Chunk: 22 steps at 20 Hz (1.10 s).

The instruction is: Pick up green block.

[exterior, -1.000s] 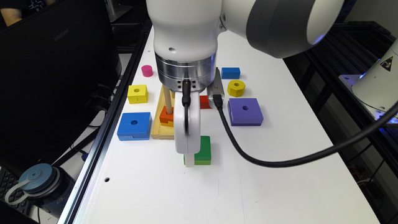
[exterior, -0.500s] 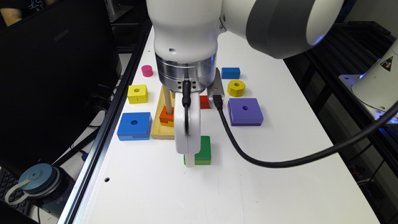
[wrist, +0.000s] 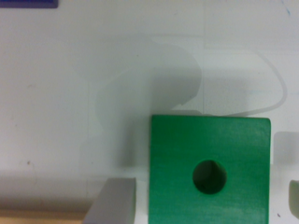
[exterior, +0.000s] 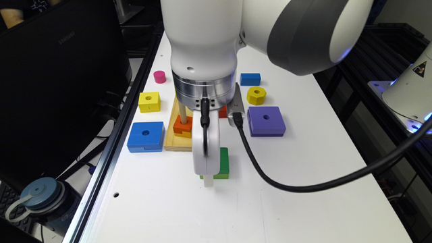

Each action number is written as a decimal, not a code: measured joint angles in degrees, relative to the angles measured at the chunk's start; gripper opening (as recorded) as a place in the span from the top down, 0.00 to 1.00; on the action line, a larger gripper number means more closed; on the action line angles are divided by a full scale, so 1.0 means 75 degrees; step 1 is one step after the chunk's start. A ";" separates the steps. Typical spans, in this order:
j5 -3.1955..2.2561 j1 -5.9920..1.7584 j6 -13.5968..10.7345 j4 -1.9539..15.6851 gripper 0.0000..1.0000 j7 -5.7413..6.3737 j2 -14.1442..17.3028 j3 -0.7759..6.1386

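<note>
The green block (exterior: 224, 162) lies flat on the white table (exterior: 303, 189), partly hidden behind my white gripper (exterior: 206, 170), which has come down right over it. In the wrist view the green block (wrist: 210, 172) shows its dark green top and round centre hole. One grey finger (wrist: 114, 203) stands beside one edge of the block and the other finger (wrist: 294, 198) beside the opposite edge. Both are slightly apart from it. The gripper (wrist: 204, 200) is open around the block.
A wooden peg base (exterior: 173, 135) with an orange block (exterior: 182, 126) sits just behind the gripper. Around it lie a blue square (exterior: 145, 136), a purple square (exterior: 266, 120), two yellow blocks (exterior: 149, 101) (exterior: 256, 95) and a pink cylinder (exterior: 159, 76). A monitor (exterior: 60, 84) borders the table.
</note>
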 joint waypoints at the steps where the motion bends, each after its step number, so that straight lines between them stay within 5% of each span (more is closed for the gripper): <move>1: 0.0000 0.0000 0.0000 0.0000 0.00 0.0000 0.0000 0.0000; 6: -0.0011 0.0017 0.0007 -0.0001 0.00 0.0001 0.0042 -0.0031; 8: -0.0155 0.0130 0.0232 0.0023 0.00 0.0076 0.0252 -0.0202; 10: -0.0191 0.0186 0.0231 0.0044 0.00 0.0139 0.0258 -0.0233; 22: -0.0191 0.0214 0.0233 0.0048 0.00 0.0149 0.0246 -0.0259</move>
